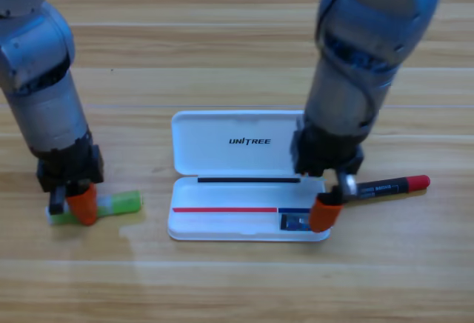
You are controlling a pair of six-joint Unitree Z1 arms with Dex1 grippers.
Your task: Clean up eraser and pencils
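The white case (222,227) lies open in the middle of the table, lid folded back. The eraser (296,223), a small dark block, rests in the tray's right end. My right gripper (329,204) points down at the tray's right edge, right beside the eraser. The black pencil with red ends (389,187) lies on the table right of the case, its left end reaching up to this gripper. My left gripper (76,203) is down over the left part of the light green pencil (118,204), which lies flat on the table left of the case.
The case's lid (233,144) carries the UNITREE print and lies flat behind the tray. Both grey arms come down from the top edge, one on each side of the case. Bare wood runs along the table's front.
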